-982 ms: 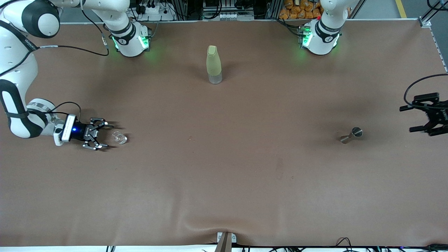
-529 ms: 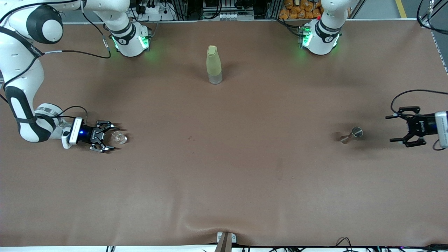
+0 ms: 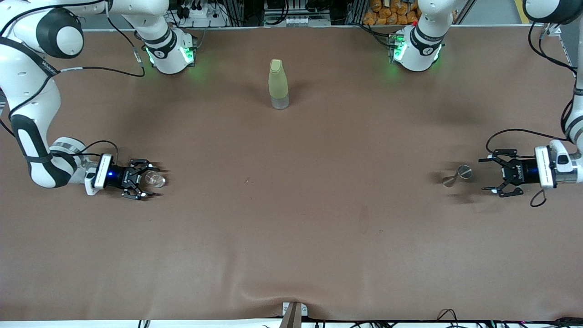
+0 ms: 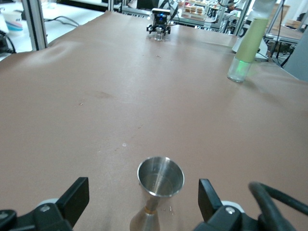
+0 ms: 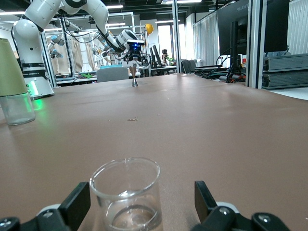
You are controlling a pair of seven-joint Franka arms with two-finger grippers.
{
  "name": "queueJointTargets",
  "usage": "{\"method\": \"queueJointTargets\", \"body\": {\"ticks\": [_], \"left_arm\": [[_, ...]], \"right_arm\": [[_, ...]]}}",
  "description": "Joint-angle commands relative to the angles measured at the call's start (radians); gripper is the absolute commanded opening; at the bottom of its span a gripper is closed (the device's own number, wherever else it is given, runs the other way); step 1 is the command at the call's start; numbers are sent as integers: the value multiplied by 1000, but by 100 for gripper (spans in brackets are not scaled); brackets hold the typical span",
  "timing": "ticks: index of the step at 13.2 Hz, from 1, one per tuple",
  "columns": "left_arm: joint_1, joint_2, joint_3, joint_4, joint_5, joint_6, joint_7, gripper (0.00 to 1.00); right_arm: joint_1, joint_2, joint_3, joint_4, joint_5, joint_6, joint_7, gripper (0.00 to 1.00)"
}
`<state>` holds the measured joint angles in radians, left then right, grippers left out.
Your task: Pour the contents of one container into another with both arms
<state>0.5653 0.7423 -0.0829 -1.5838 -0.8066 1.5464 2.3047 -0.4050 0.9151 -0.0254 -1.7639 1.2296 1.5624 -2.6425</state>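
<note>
My right gripper (image 3: 146, 179) sits low at the table (image 3: 291, 237), fingers apart with the clear glass cup (image 3: 155, 179) standing between them, not clamped yet; the right wrist view shows gaps both sides of the cup (image 5: 126, 195). I come in sideways because the cup is short, so a level side grip should keep it upright for tipping. My left gripper (image 3: 491, 176) is still higher up, just beside the metal hourglass cup (image 3: 457, 175), on the side away from the bottle (image 3: 278, 84), fingers spread wide and not touching. In the left wrist view the cup (image 4: 157, 190) stands upright ahead of the fingertips, centred on the gap. Relative to the bottle, both cups are nearer the front camera: glass toward the right arm's end, metal toward the left arm's end, well apart. Judging by this, both grasps are pending and pouring is far off.
</note>
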Motion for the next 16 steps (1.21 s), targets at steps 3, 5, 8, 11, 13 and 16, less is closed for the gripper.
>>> {"method": "queueJointTargets", "body": {"ticks": [3, 5, 8, 11, 13, 16], "left_arm": [[30, 83, -5, 12, -26, 8, 128, 100], [30, 100, -5, 11, -31, 9, 139, 100], [28, 126, -5, 8, -54, 9, 159, 100], [18, 129, -6, 7, -74, 9, 159, 100], [16, 149, -9, 7, -85, 9, 160, 100], [10, 170, -17, 8, -103, 11, 163, 95]], "right_arm": [[-12, 19, 4, 20, 16, -10, -2, 93], [-14, 21, 4, 20, 16, -10, -11, 67], [-17, 25, 4, 20, 16, -10, -14, 53], [-18, 25, 4, 20, 16, -12, -14, 50], [-20, 25, 4, 21, 14, -10, -13, 47], [-18, 24, 5, 23, 14, -13, -14, 21]]}}
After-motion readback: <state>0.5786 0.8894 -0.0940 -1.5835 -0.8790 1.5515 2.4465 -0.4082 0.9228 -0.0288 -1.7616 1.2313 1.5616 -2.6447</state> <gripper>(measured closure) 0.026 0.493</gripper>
